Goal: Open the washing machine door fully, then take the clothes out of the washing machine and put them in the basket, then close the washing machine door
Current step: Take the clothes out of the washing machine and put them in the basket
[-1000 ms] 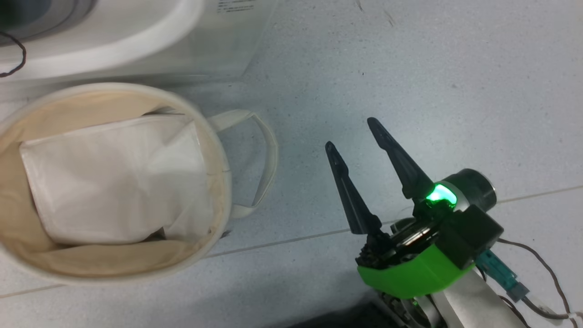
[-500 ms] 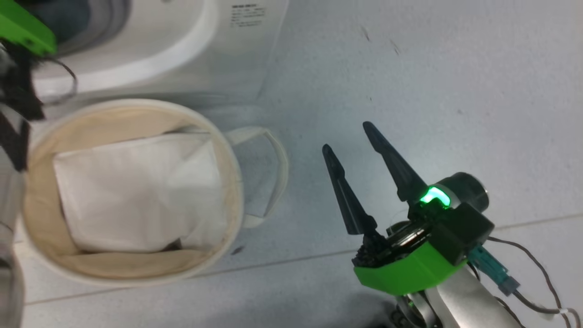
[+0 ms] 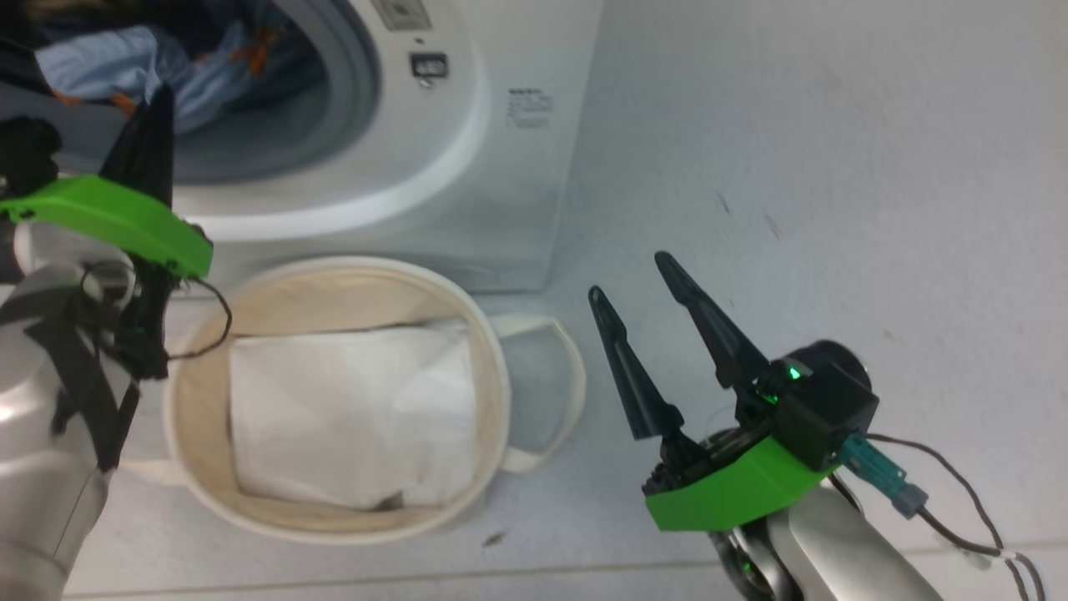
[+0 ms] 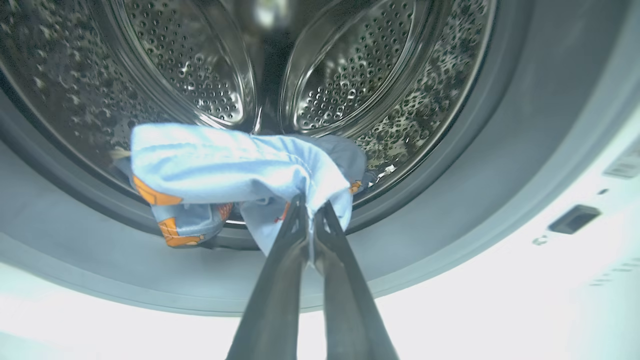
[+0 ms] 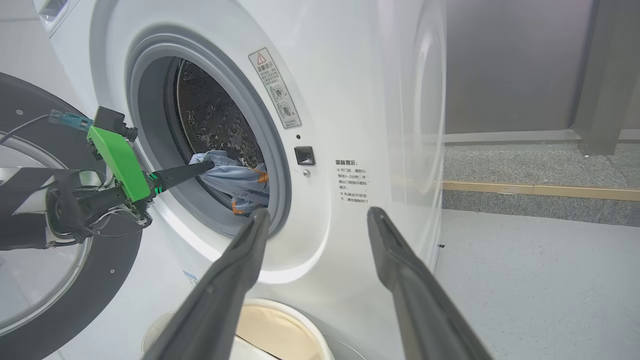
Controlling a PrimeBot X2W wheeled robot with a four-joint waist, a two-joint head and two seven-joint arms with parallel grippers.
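Grey floor [image 3: 793, 167] carries the basket [image 3: 501, 401], containing a white sheet [image 3: 350, 417]. At 12 o'clock from the basket, the drum [image 4: 350, 75] of the washing machine [image 3: 467, 167] contains the clothes [image 4: 215, 160]. Left gripper [image 4: 310, 202] fingers clamp the clothes; right gripper [image 3: 628, 275] fingers stand wide.

- Head view: high up, facing steeply down on the floor [image 3: 793, 167]. The basket [image 3: 350, 264] sits below centre, and the washing machine [image 3: 467, 167] front runs along the top edge.
- Left wrist view: very near, at the machine's mouth, facing along the left end effector [image 4: 310, 202] into the drum [image 4: 350, 75].
- Right wrist view: farther back and low, facing the machine's front obliquely along the right end effector [image 5: 317, 212].
- Shared: clothes [image 4: 215, 160] at the drum mouth in all three views; basket rim in the head and right wrist views.
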